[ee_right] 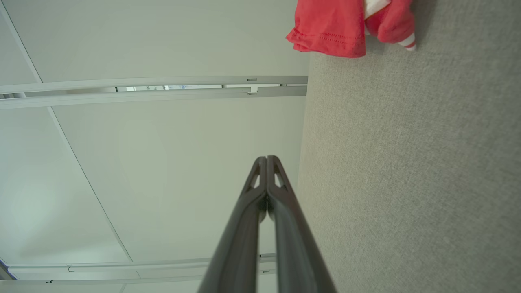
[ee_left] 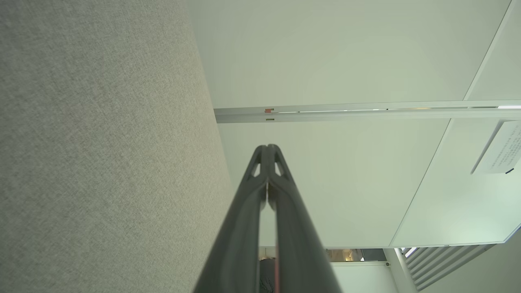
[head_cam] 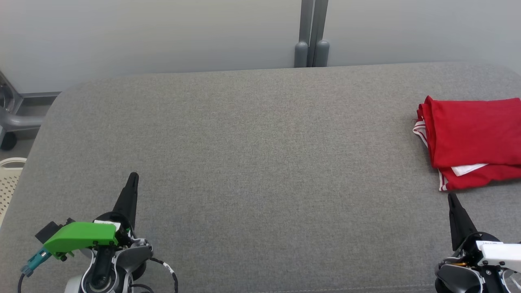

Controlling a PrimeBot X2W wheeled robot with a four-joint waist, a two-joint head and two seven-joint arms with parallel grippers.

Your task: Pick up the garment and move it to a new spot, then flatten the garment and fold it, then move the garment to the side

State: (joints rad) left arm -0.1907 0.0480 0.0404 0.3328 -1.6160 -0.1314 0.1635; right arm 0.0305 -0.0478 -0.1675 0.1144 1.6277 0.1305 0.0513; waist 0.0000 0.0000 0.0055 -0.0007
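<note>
Got a folded red garment [head_cam: 472, 140] with white trim parked at the right edge of the grey fabric tabletop [head_cam: 260, 162]. Seeing the left gripper [head_cam: 133, 177] low on the left, jaws pressed together on nothing. Same for the right gripper [head_cam: 451, 197]: jaws closed and empty, just short of the red garment in the head view, not touching.

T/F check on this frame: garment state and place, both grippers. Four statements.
1. The garment lies folded at the right side of the table. True.
2. The left gripper holds the garment. False: it is shut on nothing, far from the garment.
3. The right gripper is open. False: its fingers are shut together, just short of the garment.
4. The garment is red with white trim. True.
</note>
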